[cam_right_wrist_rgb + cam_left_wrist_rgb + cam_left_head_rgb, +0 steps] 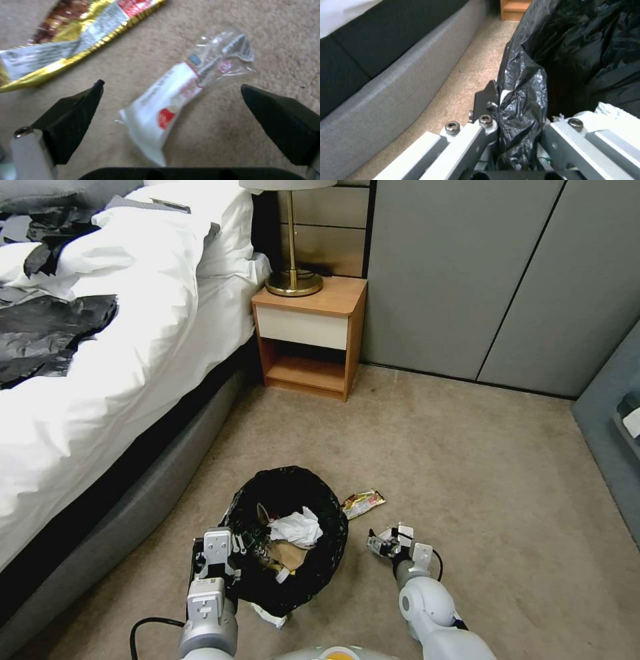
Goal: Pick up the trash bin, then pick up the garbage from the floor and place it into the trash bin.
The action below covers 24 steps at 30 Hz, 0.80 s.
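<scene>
Right wrist view: right gripper (170, 87) spread wide over white-and-clear plastic wrapper (173, 100) on beige carpet | left gripper (516, 125) clamped on round black-lined trash bin (287, 533) rim | step: garbage pickup | next: descend, close on wrapper; yellow foil wrapper (66, 45) lies beside.

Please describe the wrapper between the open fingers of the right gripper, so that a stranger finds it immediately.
On the carpet right of the trash bin, under the right gripper, lies a white wrapper with one clear end. The yellow wrapper beside it is shiny gold.
</scene>
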{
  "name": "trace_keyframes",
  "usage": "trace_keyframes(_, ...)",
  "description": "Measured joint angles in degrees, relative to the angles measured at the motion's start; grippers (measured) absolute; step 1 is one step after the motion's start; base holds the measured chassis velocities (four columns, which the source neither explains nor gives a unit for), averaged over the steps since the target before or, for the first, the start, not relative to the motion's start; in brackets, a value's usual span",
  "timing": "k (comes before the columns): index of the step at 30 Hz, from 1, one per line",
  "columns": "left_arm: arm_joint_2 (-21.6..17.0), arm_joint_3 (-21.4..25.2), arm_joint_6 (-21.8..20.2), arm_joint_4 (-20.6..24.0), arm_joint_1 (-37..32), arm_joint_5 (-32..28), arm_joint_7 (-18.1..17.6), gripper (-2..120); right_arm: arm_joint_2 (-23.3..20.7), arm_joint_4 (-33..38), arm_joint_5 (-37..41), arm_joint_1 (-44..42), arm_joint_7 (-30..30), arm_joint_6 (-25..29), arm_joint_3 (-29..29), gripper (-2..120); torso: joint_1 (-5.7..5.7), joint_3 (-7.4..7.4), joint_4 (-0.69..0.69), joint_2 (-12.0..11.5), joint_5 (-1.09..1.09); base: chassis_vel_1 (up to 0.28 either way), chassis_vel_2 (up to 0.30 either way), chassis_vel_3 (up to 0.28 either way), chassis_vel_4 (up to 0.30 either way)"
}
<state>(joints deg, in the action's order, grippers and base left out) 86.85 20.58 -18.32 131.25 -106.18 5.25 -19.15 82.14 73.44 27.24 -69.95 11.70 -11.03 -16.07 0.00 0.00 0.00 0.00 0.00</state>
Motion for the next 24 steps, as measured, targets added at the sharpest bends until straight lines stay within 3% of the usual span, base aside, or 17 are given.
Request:
trace_keyframes(6,0.08,0.04,0.01,-0.24,0.17,-0.01,0.00,3,-0.32,-3.51,0.06,1.33,-1.17,1.52,-0.65,89,0.00,0.00,0.00,0.00,0.00,0.000,0.000,0.000,0.000)
trace_keyframes(14,0.37,-0.21,0.00,-0.76,0.31,0.27,-0.02,3,-0.39,-6.40,1.48,3.42,-2.39,2.17,-2.15,60,0.00,-0.01,-0.02,0.00,-0.03,0.000,0.000,0.000,0.000)
trace_keyframes(16,0.35,-0.20,0.01,-0.76,0.19,0.30,-0.02,3,-0.43,-6.81,1.70,3.92,-2.49,2.16,-2.29,48,0.00,-0.01,-0.02,0.00,-0.02,0.000,0.000,0.000,0.000)
trace_keyframes(20,0.35,-0.19,0.01,-0.62,0.04,0.32,-0.03,3,-0.42,-6.83,1.74,4.04,-2.58,2.14,-2.26,40,0.00,0.00,0.01,0.00,0.00,0.000,0.000,0.000,0.000)
trace_keyframes(24,0.39,-0.26,0.12,-0.24,-0.25,0.57,-0.06,3,-0.16,-6.75,1.75,4.01,-2.61,2.10,-2.17,20,0.00,0.00,0.02,0.00,0.02,0.000,0.000,0.000,0.000)
